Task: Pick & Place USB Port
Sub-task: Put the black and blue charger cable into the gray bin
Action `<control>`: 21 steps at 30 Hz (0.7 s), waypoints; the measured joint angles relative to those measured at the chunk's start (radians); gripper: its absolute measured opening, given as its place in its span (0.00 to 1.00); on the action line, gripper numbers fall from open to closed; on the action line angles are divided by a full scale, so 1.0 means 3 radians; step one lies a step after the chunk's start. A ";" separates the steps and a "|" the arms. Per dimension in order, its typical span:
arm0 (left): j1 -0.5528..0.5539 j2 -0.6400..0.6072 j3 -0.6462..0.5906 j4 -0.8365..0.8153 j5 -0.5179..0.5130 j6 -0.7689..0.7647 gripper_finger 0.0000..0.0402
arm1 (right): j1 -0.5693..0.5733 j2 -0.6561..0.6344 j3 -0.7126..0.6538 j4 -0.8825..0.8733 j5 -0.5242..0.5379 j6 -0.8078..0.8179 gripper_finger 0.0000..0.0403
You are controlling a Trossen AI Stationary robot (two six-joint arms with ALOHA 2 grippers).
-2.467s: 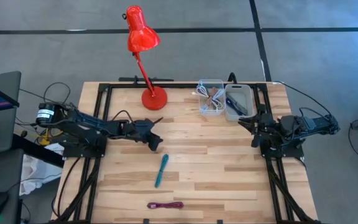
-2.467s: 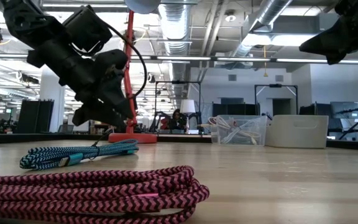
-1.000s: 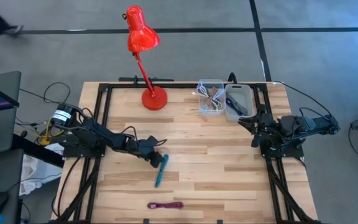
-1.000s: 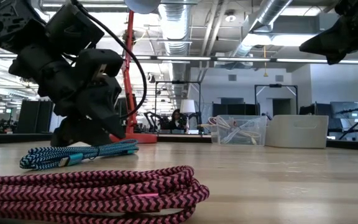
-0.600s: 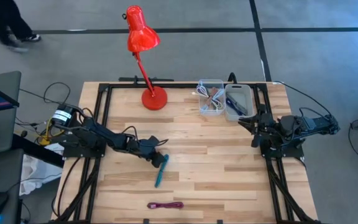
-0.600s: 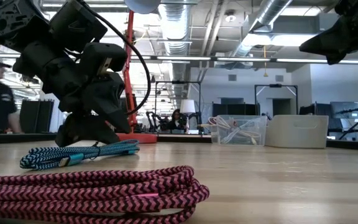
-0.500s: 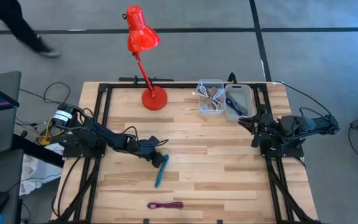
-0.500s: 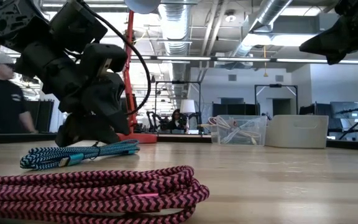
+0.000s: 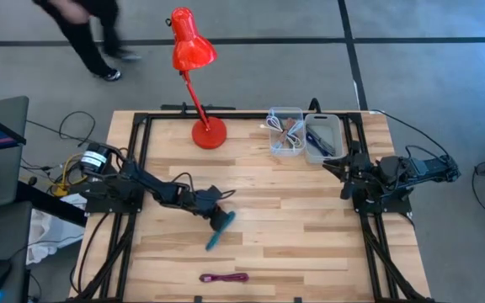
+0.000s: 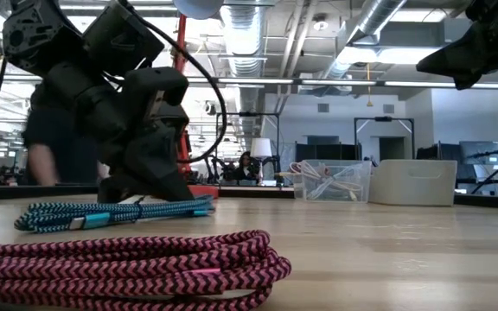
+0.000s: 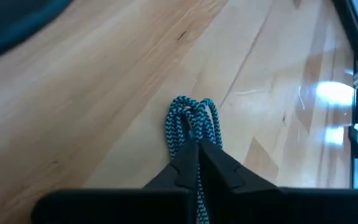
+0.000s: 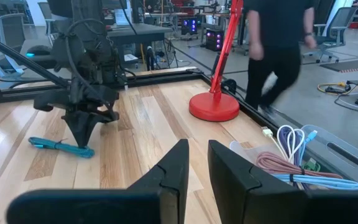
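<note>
Left wrist view showed the left gripper (image 11: 197, 149) clamped on one end of the teal braided cable (image 11: 191, 123) mid-table (light, limp, likely to trail, so that bundled end suits), while the right gripper (image 12: 193, 163) waited slightly parted near the bins.

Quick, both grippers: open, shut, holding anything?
Left gripper: shut on the teal cable.
Right gripper: empty, parked near the bins; slightly open.
</note>
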 joint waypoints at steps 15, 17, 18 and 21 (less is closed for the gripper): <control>0.0379 0.0003 0.0530 0.0119 0.0165 0.1174 0.01 | 0.0000 0.0000 0.0000 0.0000 -0.0002 0.0026 0.13; 0.0441 0.0001 0.0630 0.0140 0.0219 0.1374 0.01 | -0.0001 0.0000 0.0000 0.0000 -0.0004 0.0029 0.13; 0.0473 0.0000 0.0678 0.0143 0.0257 0.1465 0.01 | 0.0000 0.0000 0.0000 0.0000 -0.0011 0.0029 0.13; 0.0557 0.0000 0.0792 0.0146 0.0301 0.1708 0.00 | 0.0000 0.0000 0.0000 0.0000 -0.0011 0.0094 0.13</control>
